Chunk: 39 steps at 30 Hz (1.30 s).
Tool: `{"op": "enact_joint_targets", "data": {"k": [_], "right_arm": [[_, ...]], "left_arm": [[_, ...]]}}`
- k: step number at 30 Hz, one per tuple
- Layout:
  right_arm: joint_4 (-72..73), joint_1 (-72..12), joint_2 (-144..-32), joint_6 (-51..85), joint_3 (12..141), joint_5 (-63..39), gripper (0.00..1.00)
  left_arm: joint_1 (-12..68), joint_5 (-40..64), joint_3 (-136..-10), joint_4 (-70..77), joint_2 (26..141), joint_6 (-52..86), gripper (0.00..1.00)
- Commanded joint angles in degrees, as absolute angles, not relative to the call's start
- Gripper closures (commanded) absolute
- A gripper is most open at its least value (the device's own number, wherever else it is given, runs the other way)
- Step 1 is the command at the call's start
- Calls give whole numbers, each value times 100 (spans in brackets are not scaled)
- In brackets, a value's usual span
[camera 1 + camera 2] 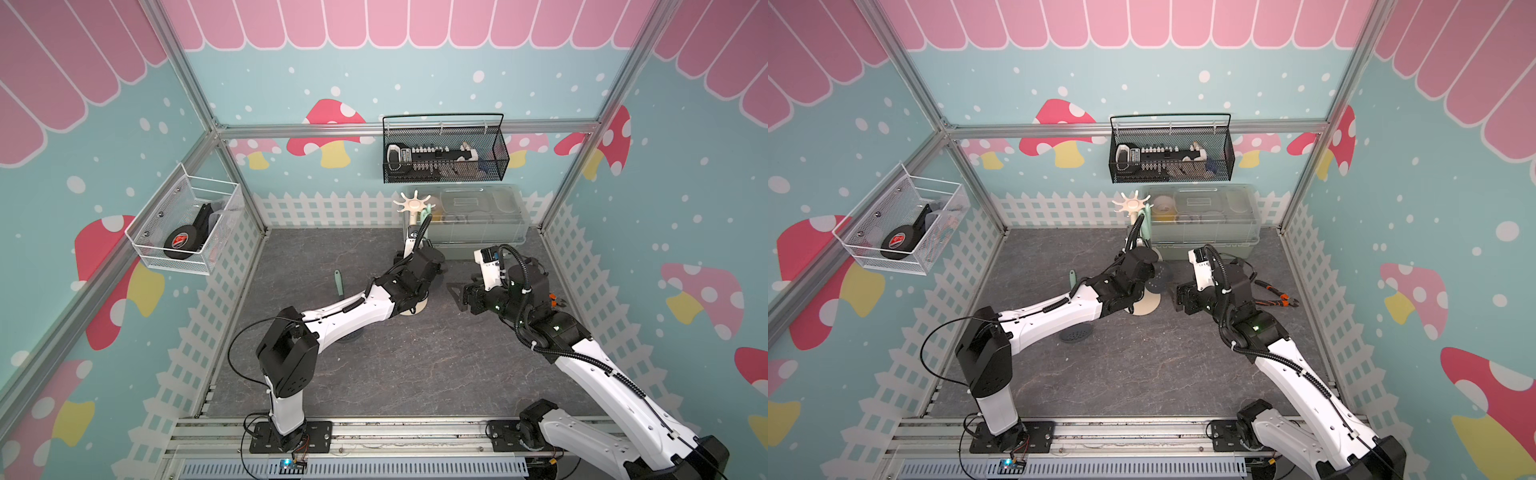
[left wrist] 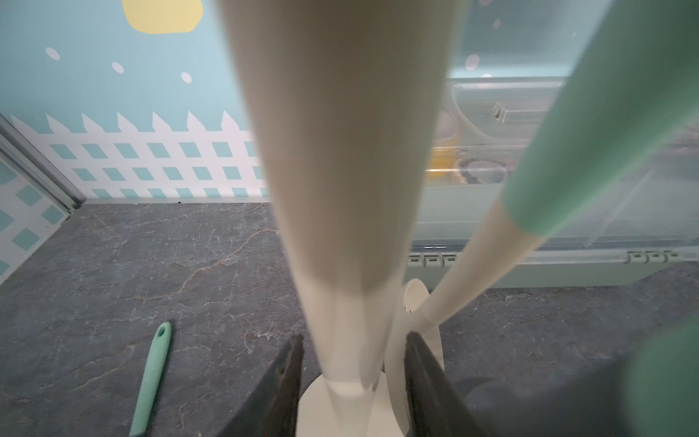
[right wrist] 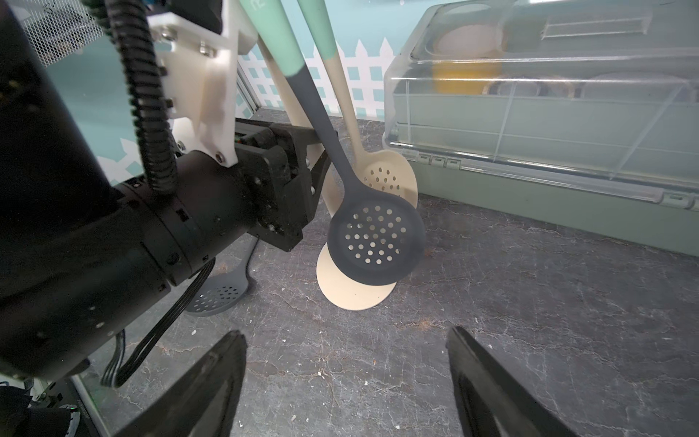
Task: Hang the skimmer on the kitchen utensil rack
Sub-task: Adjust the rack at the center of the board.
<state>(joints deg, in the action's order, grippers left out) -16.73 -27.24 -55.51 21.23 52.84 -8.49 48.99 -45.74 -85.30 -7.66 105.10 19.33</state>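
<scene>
We saw a cream rack (image 1: 413, 203) standing on the grey table (image 1: 374, 374). A grey skimmer (image 3: 374, 238) with a mint handle hung from it, head just above the rack's base, and a cream skimmer (image 3: 389, 178) hung behind. We judged the hanging done, with only the arms' retreat left. A third skimmer (image 1: 1075, 332) lay on the table under the left arm; we could not tell whether it was also meant.

The left end effector (image 2: 353, 338) straddled the pole well above the base, jaws partly open with a gap on each side, gripping nothing. The right end effector (image 3: 346, 333) gaped wide and empty nearby.

Only the right wrist view showed the hanging heads plainly. Only the top views showed the hook crown. Only the left wrist view showed the gaps beside the pole.
</scene>
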Motion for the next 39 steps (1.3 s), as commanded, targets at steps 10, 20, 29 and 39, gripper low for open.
{"op": "enact_joint_targets", "data": {"k": [10,20,29,39], "right_arm": [[-1738,-2665,-5594,1980,5413,-958,8],[-1714,-2664,-5734,1980,5493,-969,7],[-1644,-2672,-5807,2073,5414,-1033,7],[-1326,-2668,-6073,2319,5314,-1259,7]], "left_arm": [[4887,-4946,-7873,-1125,9761,1979,22],[4878,-5120,-7012,-1576,9104,2372,8],[4748,-4833,-5960,-3034,7862,3543,1],[3553,-2337,-4452,-3525,6594,4831,1]]}}
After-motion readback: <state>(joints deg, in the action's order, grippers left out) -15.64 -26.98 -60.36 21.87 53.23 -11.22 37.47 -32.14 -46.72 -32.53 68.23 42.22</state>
